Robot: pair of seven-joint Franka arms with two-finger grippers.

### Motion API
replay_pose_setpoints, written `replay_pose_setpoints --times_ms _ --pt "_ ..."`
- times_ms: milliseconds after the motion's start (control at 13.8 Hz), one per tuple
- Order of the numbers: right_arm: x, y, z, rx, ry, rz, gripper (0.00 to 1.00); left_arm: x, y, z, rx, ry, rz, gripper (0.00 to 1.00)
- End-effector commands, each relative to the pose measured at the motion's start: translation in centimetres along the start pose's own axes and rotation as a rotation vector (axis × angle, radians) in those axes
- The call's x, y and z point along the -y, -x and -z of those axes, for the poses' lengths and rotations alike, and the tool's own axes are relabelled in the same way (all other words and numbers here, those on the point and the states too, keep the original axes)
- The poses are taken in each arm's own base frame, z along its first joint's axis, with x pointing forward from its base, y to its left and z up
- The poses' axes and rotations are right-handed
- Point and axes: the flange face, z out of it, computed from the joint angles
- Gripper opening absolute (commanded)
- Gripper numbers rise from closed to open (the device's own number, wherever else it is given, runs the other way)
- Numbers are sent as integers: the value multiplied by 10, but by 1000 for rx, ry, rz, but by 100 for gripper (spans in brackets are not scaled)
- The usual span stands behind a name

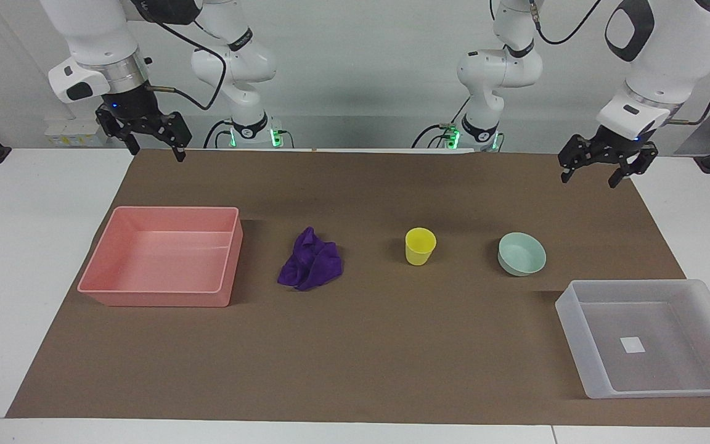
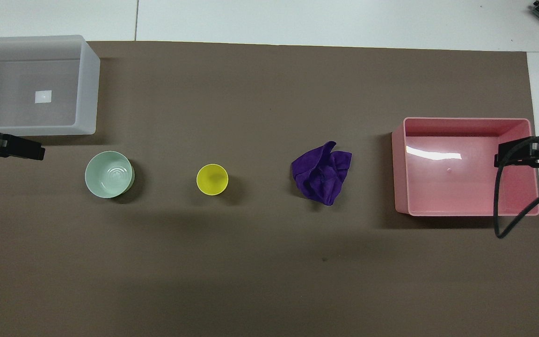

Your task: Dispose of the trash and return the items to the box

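Observation:
The purple cloth (image 1: 310,259) (image 2: 322,173) lies bunched on the brown mat, beside the pink tray. The yellow cup (image 1: 420,246) (image 2: 212,179) stands upright mid-mat. The mint-green bowl (image 1: 521,253) (image 2: 109,173) sits upright beside it, toward the left arm's end. The translucent box (image 1: 574,345) (image 2: 89,89) is empty apart from its white label and lies farther from the robots than the bowl. My left gripper (image 1: 589,179) hangs open and empty in the air over the mat at the left arm's end. My right gripper (image 1: 156,151) hangs open and empty over the pink tray at the right arm's end.
An empty pink rectangular tray (image 1: 158,299) (image 2: 399,168) sits at the right arm's end of the mat. The brown mat (image 1: 355,357) covers most of the white table. A black cable (image 2: 513,220) from the right arm hangs over the pink tray's edge in the overhead view.

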Motion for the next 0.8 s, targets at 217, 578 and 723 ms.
replay_pose_setpoints --times_ms 217,578,723 --pt "-5 5 0 12 -22 16 100 2 9 4 13 -13 -1 100" --pt "-5 5 0 12 -22 16 100 1 6 1 -8 -16 52 100" --pt "-5 5 0 12 -22 15 100 2 6 -10 -14 -17 55 100"
